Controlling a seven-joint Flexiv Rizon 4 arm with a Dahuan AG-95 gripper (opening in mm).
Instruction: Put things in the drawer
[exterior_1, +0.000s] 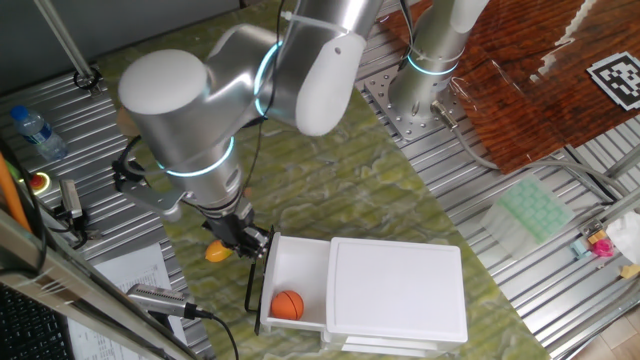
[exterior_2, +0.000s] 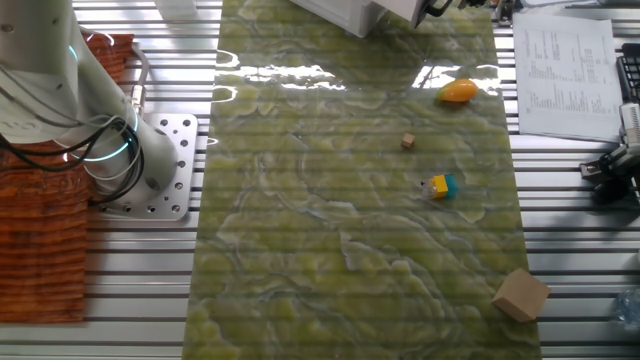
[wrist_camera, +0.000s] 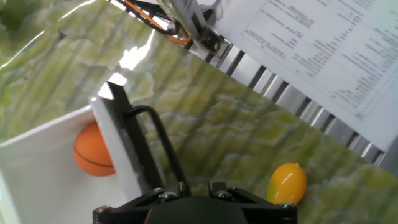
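The white drawer (exterior_1: 300, 262) stands pulled open from the white cabinet (exterior_1: 398, 290), and the orange ball (exterior_1: 287, 305) lies inside it. My gripper (exterior_1: 250, 243) hangs just outside the drawer front, close to the black bar handle (wrist_camera: 158, 140). In the hand view the fingertips show at the bottom edge, a small gap apart. The ball (wrist_camera: 93, 150) is behind the drawer front. The mango (wrist_camera: 287, 183) lies on the green mat beside the gripper (exterior_2: 458, 91). The brown cube (exterior_2: 408, 142) and the yellow-and-teal block (exterior_2: 438, 186) lie farther out on the mat.
A cardboard box (exterior_2: 520, 294) sits at the mat's corner. Printed sheets (exterior_2: 560, 60) lie beside the mat. A water bottle (exterior_1: 38, 130) lies at the far left, a pale green tray (exterior_1: 535, 210) at the right. The arm's base (exterior_2: 150, 170) is bolted beside the mat.
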